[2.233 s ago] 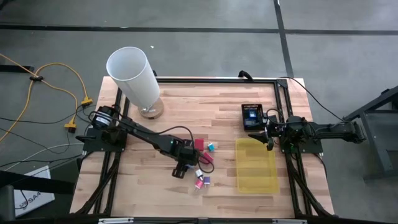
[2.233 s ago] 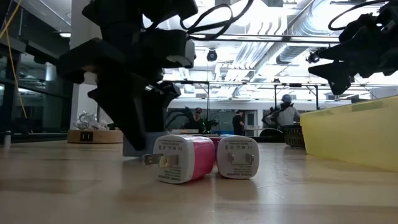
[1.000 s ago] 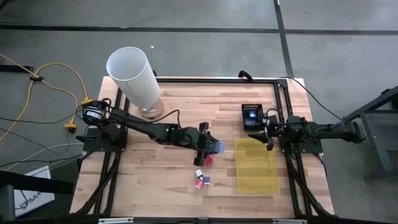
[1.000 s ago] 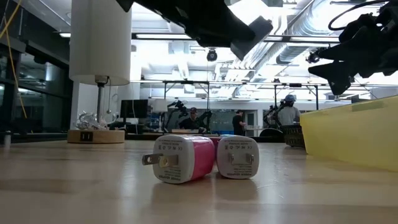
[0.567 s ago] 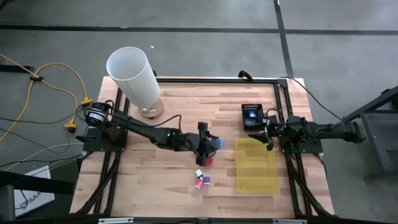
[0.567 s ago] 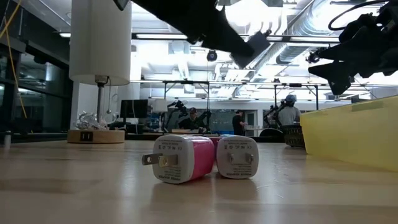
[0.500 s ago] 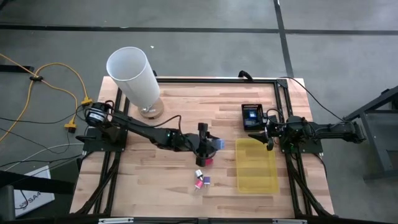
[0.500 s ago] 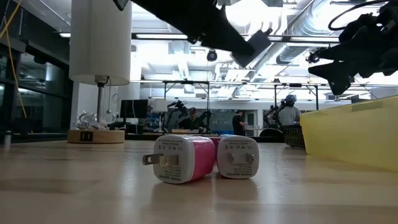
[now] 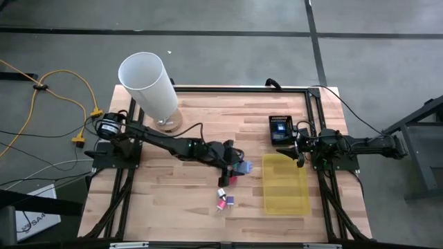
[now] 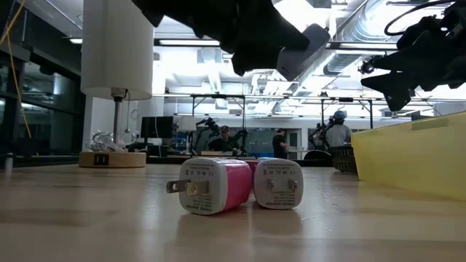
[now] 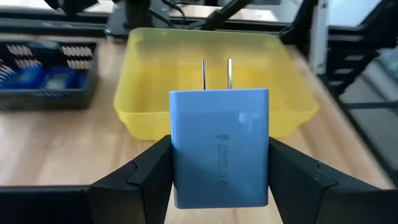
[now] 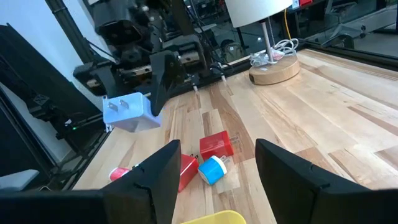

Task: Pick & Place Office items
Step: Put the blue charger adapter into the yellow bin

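My left gripper (image 9: 236, 166) hangs over the table's middle, shut on a blue plug-in block (image 11: 219, 155), which shows again from the far side as the same blue block (image 12: 127, 112). Its two prongs point at the yellow tray (image 9: 284, 183). Other office items lie on the wood below and nearer: a red block (image 12: 216, 146), a cyan one (image 12: 214, 169), and a pink block (image 10: 211, 185) beside a white one (image 10: 280, 183). My right gripper (image 9: 299, 153) waits open at the tray's far edge. My left gripper pinches the blue block's two opposite side faces (image 11: 177, 168) between its two fingers (image 11: 146, 177). The fingers come from the table's left, slanting slightly down. The block is lifted clear of the table, its broad face up and its prongs (image 11: 216, 73) pointing away from the gripper.
A tall white cylinder (image 9: 149, 86) on a round wooden base stands at the far left. A black basket (image 9: 280, 129) sits just beyond the tray. The table's near left part is bare wood (image 9: 159, 207).
My left gripper has lifted the blue block up off the table and turned. It has moved closer to the yellow tray.
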